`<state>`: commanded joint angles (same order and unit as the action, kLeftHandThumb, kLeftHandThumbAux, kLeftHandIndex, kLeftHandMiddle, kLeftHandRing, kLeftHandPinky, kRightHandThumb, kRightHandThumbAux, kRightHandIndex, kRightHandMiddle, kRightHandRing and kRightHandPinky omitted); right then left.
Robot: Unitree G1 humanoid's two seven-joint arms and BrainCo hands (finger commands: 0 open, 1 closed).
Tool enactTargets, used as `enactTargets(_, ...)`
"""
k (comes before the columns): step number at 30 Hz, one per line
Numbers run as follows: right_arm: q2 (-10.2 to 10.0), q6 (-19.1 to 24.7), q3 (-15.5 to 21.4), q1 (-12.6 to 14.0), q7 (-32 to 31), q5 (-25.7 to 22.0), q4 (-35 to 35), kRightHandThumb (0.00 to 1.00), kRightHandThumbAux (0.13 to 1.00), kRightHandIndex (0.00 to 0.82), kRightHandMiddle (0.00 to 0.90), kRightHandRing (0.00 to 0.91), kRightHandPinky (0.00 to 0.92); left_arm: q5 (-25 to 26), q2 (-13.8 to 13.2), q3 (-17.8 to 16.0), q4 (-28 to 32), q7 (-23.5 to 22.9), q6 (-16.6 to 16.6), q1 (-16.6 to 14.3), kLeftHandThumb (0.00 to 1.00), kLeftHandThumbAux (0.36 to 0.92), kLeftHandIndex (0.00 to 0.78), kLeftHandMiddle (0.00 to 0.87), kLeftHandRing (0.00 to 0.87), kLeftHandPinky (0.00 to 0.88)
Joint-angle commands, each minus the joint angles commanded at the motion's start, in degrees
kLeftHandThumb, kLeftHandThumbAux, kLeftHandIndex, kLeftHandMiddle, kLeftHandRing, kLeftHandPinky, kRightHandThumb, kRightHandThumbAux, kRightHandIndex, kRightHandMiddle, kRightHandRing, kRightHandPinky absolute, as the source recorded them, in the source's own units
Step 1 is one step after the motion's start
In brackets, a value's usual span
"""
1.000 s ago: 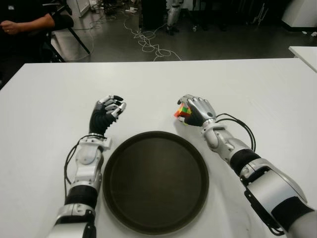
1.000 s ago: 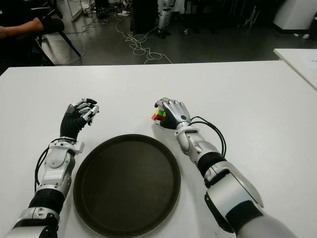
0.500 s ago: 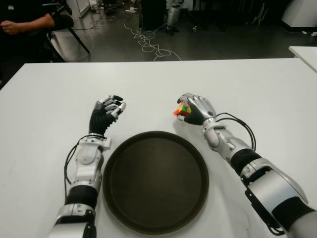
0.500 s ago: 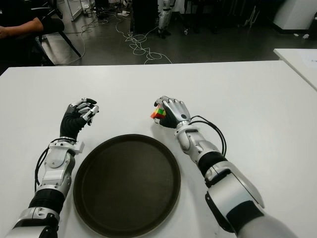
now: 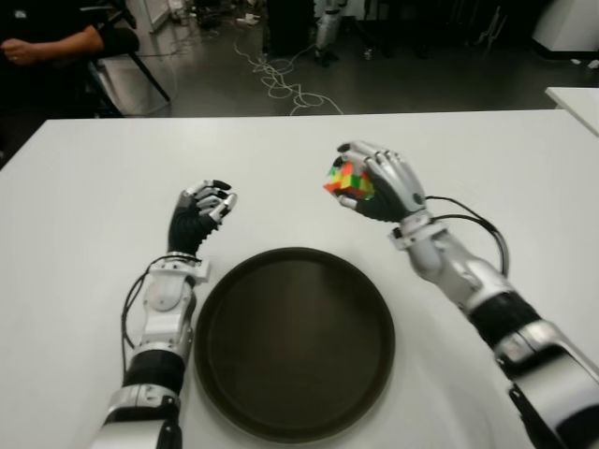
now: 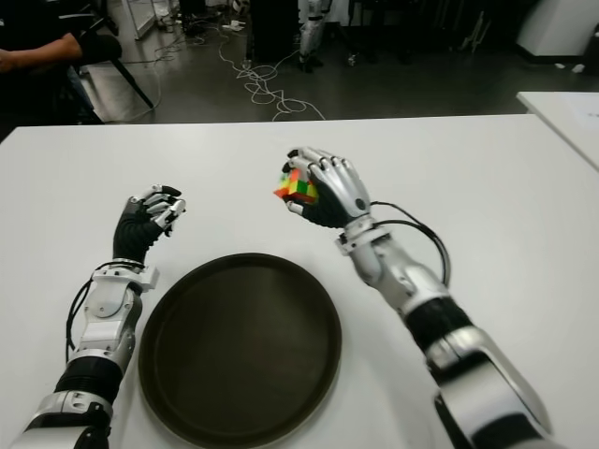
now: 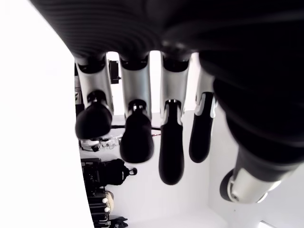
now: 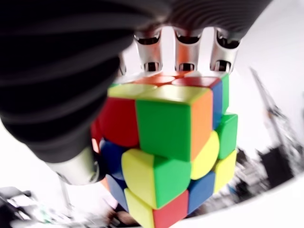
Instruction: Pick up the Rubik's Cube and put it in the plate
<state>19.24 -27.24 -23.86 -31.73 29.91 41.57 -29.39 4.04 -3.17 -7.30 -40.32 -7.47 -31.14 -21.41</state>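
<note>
The right hand (image 5: 384, 182), in the upper right-centre of the left eye view, has its silver fingers curled round the multicoloured plastic Rubik's Cube (image 5: 347, 180), which hangs in the air above the white table (image 5: 84, 187), beyond the upper right rim of the round dark brown plate (image 5: 225, 281). To finish well, it should probably carry the cube down-left over the plate's middle, lower it close, then release. The cube looks scrambled, with rounded glossy tiles; the left hand (image 5: 201, 213) shows left of the plate, loosely curled, holding nothing.
</note>
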Motion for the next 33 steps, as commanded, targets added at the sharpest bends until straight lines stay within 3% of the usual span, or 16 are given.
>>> enactTargets(7,1.53,-3.45,2.05,1.33,-0.11,-1.2,2.43,0.7,0.732,0.418,0.562,0.627,0.688,0.48,0.09,-0.02,-0.27,-0.63,0.29,-0.2,0.846,0.659,0.422,0.581,0.754,0.791)
enactTargets(15,1.05,-6.13,4.65,2.81,-1.35,-3.52,4.61,0.697,0.733,0.42,0.614,0.662,0.695,0.43,0.09,-0.03,0.02,-0.31,1.04,-0.34,0.845,0.66,0.419,0.58,0.752,0.79)
enactTargets(18,0.07,-7.07,6.34,5.98,-5.3,-9.36,7.12,0.696,0.733,0.421,0.628,0.665,0.69,0.13,0.05,-0.02,0.14,0.15,1.34,-0.37,0.845,0.66,0.419,0.58,0.751,0.789)
enactTargets(20,-0.48,-6.55,7.06,9.43,-8.44,-13.2,9.84,0.695,0.733,0.422,0.632,0.662,0.682,0.05,0.05,-0.02,0.2,0.31,1.48,-0.36,0.845,0.66,0.419,0.579,0.749,0.789)
enactTargets(23,-1.81,-4.26,7.69,14.26,-13.39,-18.72,13.0,0.695,0.732,0.423,0.63,0.655,0.67,0.07,0.05,-0.03,0.16,0.33,1.61,-0.4,0.845,0.659,0.42,0.578,0.747,0.785)
enactTargets(27,-3.62,1.35,8.36,18.3,-21.82,-26.98,16.64,0.697,0.73,0.424,0.626,0.647,0.656,-0.06,0.01,0.0,-0.04,0.45,1.5,-0.43,0.846,0.659,0.422,0.578,0.743,0.78)
enactTargets(33,-4.75,10.67,9.44,20.35,-31.61,-33.03,21.32,0.698,0.728,0.426,0.628,0.647,0.655,-0.23,0.21,0.15,0.67,0.82,1.71,-0.08,0.846,0.658,0.422,0.574,0.737,0.777)
